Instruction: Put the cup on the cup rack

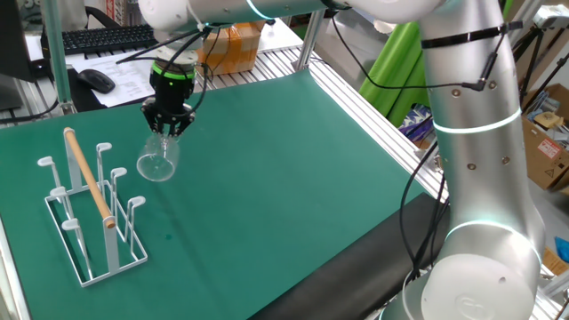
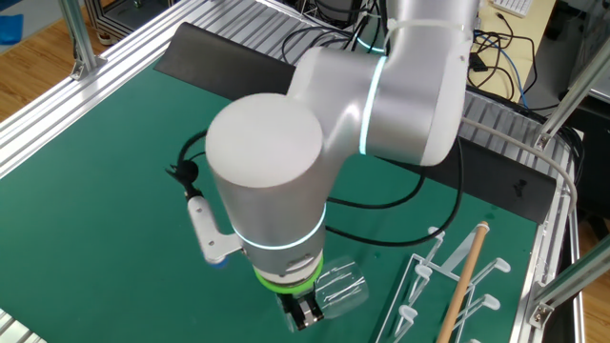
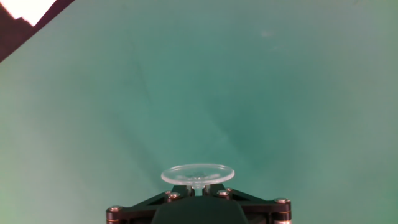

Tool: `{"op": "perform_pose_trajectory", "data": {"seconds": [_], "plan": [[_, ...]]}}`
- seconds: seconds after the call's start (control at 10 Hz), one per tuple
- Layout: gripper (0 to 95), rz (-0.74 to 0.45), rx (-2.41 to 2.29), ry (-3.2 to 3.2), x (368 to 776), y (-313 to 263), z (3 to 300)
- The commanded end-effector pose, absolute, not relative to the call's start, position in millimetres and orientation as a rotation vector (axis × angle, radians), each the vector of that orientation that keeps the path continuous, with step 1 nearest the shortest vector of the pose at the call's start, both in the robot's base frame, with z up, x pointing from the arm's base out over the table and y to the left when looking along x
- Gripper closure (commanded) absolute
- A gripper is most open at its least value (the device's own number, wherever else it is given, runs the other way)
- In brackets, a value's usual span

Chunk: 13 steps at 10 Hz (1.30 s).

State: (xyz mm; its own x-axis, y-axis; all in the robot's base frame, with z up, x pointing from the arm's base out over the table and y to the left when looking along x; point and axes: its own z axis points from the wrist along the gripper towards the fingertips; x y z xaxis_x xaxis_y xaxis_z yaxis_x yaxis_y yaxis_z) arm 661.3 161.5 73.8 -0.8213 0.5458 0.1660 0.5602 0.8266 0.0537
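Note:
The cup [image 1: 158, 160] is a clear stemmed glass that hangs tilted below my gripper [image 1: 168, 127], above the green mat. My gripper is shut on it at its narrow part. In the hand view a round clear disc of the cup [image 3: 198, 173] shows just past my gripper [image 3: 198, 186]. The cup rack [image 1: 89, 206] is white wire with a wooden rod on top. It stands on the mat to the left of the cup, a short way off. In the other fixed view the cup [image 2: 341, 286] is beside my gripper [image 2: 303, 311], with the cup rack [image 2: 457, 286] to its right.
The green mat [image 1: 284, 178] covers the table, with aluminium frame rails [image 1: 373, 98] round it. A keyboard [image 1: 107, 37] and a mouse [image 1: 94, 80] lie beyond the far edge. The arm's large body [image 2: 286, 162] hides part of the mat in the other fixed view.

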Motion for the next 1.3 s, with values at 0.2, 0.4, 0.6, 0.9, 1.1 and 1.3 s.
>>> {"op": "perform_pose_trajectory", "data": {"seconds": [0.2, 0.4, 0.6, 0.9, 1.1, 1.3], "plan": [[95.0, -0.148, -0.874, -2.852, 657.8, 169.3, 84.3], [95.0, -0.143, -0.881, -2.846, 653.8, 177.1, 93.4], [95.0, -0.131, -0.859, -2.853, 647.8, 179.2, 103.6], [95.0, -0.14, -0.847, -2.85, 640.9, 173.6, 113.2], [95.0, -0.153, -0.87, -2.778, 640.9, 173.6, 113.2], [95.0, -0.166, -0.875, -2.784, 640.9, 173.6, 113.2]]}}
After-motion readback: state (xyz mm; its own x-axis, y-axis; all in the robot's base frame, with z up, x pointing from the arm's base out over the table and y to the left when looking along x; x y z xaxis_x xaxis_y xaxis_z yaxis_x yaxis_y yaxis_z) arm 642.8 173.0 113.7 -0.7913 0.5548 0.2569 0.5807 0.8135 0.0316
